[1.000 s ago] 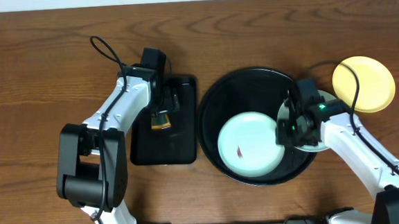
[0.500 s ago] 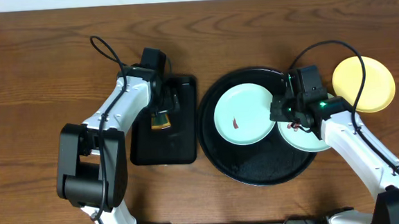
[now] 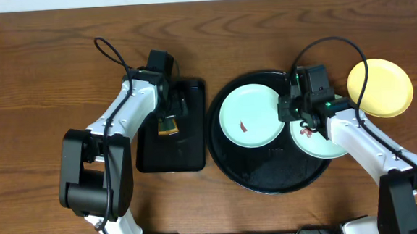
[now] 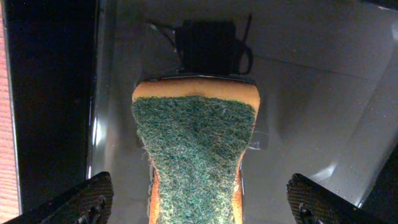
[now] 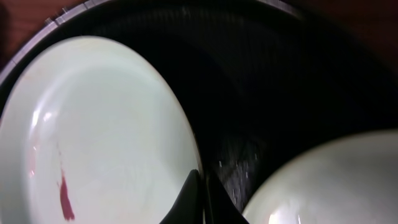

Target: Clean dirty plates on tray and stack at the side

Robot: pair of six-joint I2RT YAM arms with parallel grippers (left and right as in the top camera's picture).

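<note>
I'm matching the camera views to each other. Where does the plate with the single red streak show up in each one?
Overhead: streaked plate, upper left in the round tray.
Left wrist: not in view; only a sponge.
Right wrist: fills the left half.
Shared landmark: the red streak.

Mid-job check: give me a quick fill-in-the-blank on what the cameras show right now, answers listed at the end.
1. The left gripper is open above a sponge with a ____ scouring side, over the rectangular tray.
2. The plate lying off the round tray, on the table, is pale ____.
3. The number of mint-white plates on the round tray is ____.
4. The right gripper is pinching the rim of the mint plate with a ____ smear.

Missing words: green; yellow; two; red
</note>
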